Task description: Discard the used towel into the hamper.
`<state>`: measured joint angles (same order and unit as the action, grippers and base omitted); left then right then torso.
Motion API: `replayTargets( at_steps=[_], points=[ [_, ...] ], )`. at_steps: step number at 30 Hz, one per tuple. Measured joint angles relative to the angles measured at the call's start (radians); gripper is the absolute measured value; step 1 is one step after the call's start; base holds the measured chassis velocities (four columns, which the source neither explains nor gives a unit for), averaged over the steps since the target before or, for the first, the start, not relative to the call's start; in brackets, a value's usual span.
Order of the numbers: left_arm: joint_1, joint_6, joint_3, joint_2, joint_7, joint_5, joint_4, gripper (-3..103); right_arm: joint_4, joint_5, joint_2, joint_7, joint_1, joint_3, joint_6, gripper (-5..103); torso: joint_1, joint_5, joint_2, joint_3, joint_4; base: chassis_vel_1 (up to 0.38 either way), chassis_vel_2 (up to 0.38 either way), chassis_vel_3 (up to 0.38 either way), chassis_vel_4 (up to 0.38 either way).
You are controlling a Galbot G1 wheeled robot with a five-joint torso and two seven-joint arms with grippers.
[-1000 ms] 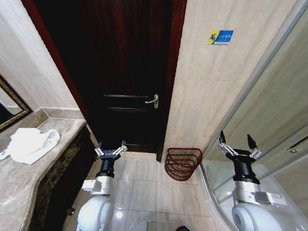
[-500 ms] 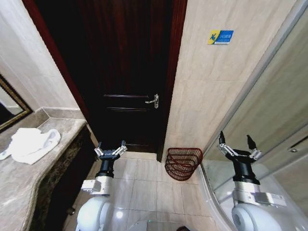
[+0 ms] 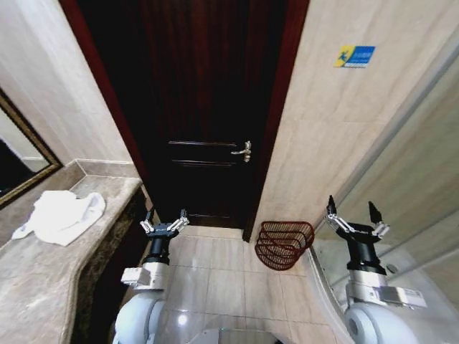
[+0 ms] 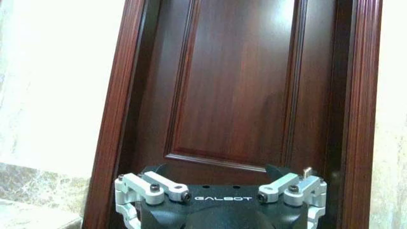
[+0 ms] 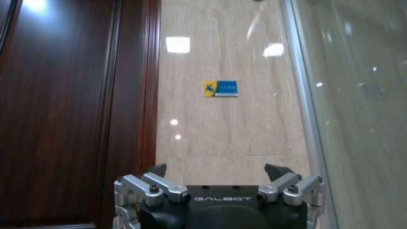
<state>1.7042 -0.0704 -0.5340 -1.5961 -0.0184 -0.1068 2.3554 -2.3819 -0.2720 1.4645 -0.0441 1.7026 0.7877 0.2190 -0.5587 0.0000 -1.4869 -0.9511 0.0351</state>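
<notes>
I have not picked anything up yet; this is the approach step, with both arms held out in front of me and nothing in either of them. My left gripper (image 3: pixel 164 223) hangs above the floor tiles in front of the dark wooden door (image 3: pixel 208 107), its jaws spread wide and empty. My right gripper (image 3: pixel 356 217) is raised near the glass shower panel (image 3: pixel 423 186), its jaws likewise spread with nothing between them.

The used towel (image 3: pixel 63 216) lies crumpled and white on the marble desk (image 3: pixel 43 287) to my left, below the framed mirror (image 3: pixel 18 161) and well apart from my left gripper. The hamper (image 3: pixel 284 244), a reddish-brown wire basket, stands on the floor against the tiled wall, just beside the door frame and between my two arms, nearer the right one. It looks tilted, its open mouth leaning toward me.

As I judge it, the next move calls for my left arm to swing out over the desk and come down on the towel, since that arm is the nearer one. The cloth is soft and bunched, so I would want to pinch a thick fold rather than a loose edge, or part of it may trail and snag on the desk edge on the way to the hamper.
</notes>
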Motion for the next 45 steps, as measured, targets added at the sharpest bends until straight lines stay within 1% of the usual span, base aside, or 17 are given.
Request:
replayTargets(
  at_steps=[4, 8, 14, 24, 29, 45],
  points=[
    [0.0, 0.0, 0.0, -0.001, 0.0, 0.0, 0.0, 100, 0.0, -0.003, -0.001, 0.004, 0.001, 0.002, 0.0, 100, 0.0, 0.0005, 0.0, 0.0, -0.0001, -0.042, -0.04, 0.051, 0.028],
    [0.0, 0.0, 0.0, -0.001, 0.0, 0.0, -0.001, 100, -0.002, -0.003, 0.003, 0.017, 0.007, 0.006, -0.013, 100, 0.0, 0.0004, 0.0, 0.0, 0.0, -0.03, -0.037, 0.019, 0.021],
    [0.001, 0.0, -0.003, -0.001, 0.0, -0.001, 0.0, 100, -0.005, -0.003, 0.008, 0.025, 0.009, 0.003, -0.014, 100, 0.0, -0.0001, 0.0, 0.0, 0.0, -0.003, 0.005, 0.006, -0.012],
    [0.002, 0.0, 0.003, -0.006, 0.0, 0.002, 0.0, 100, -0.009, -0.004, 0.007, 0.023, 0.012, 0.004, -0.011, 100, 0.0, 0.0, 0.0, 0.0, 0.0, -0.082, 0.079, 0.07, -0.075],
    [0.003, -0.001, 0.003, -0.005, 0.0, 0.002, 0.0, 100, -0.001, 0.003, 0.006, 0.006, 0.008, -0.003, 0.016, 100, -0.001, 0.0001, 0.0, 0.0, 0.0002, -0.084, 0.075, 0.08, -0.07],
    [-0.002, -0.001, 0.002, -0.003, 0.0, 0.001, -0.003, 100, -0.002, 0.01, -0.002, 0.019, -0.001, -0.005, 0.001, 100, 0.0, 0.0002, 0.0, 0.0, 0.0, 0.018, 0.019, -0.017, -0.016]
  ],
)
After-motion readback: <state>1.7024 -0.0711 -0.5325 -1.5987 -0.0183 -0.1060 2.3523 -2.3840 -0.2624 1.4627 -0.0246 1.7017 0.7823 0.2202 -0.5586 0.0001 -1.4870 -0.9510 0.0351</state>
